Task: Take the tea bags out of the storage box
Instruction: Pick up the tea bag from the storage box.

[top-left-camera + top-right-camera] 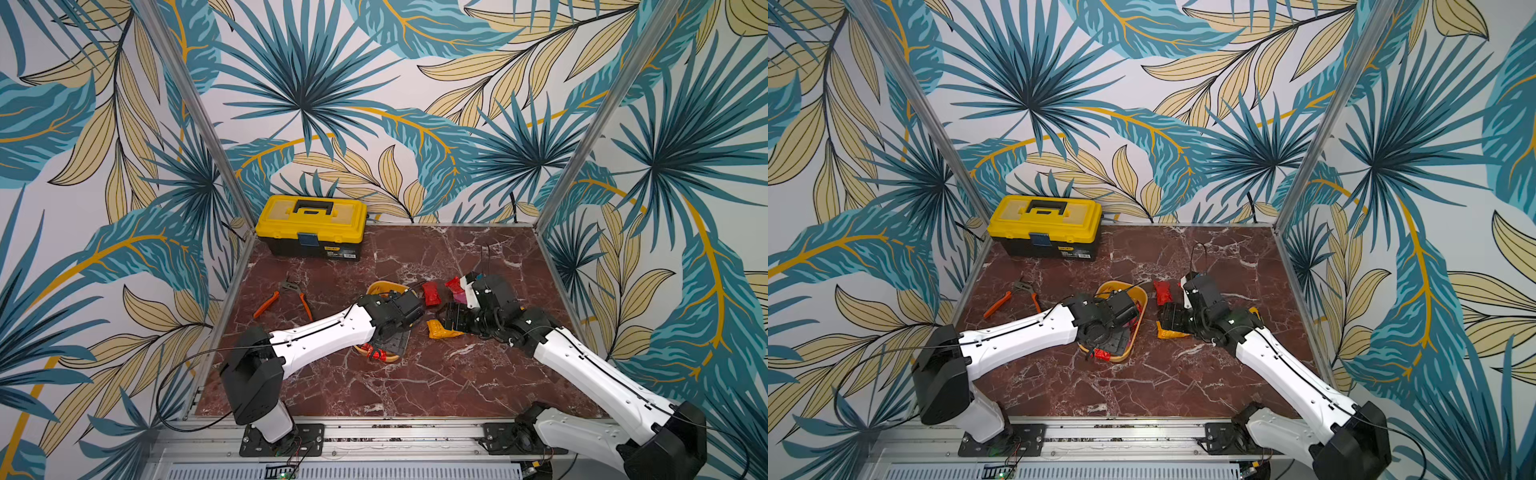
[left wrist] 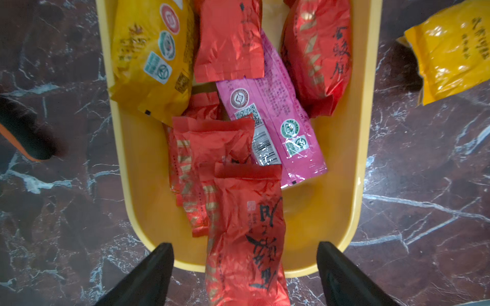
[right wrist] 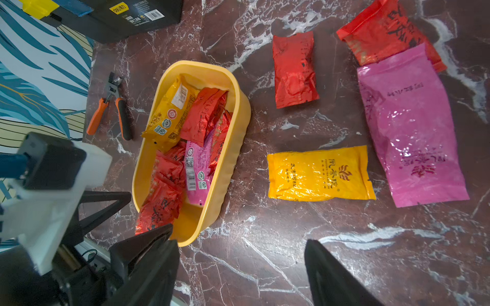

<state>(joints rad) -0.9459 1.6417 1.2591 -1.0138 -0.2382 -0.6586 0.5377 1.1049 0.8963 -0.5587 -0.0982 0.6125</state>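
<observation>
The storage box (image 3: 240, 119) sits mid-table (image 1: 415, 382). The pliers (image 1: 286, 297) lie to its left, and the toolbox (image 1: 311, 226) stands behind them in the far left corner. Tea bags (image 3: 169, 169) lie piled in the box, overlapping, and one hangs over its near rim. Right of the box, five loose tea bags (image 3: 318, 173) rest on the table. Two are near it, one behind the other, two are farther right, overlapping, and one is farther right still.

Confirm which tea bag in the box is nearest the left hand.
The red tea bag with black lettering, draped over the storage box rim between the fingers of the open left hand; the others lie deeper inside.
</observation>
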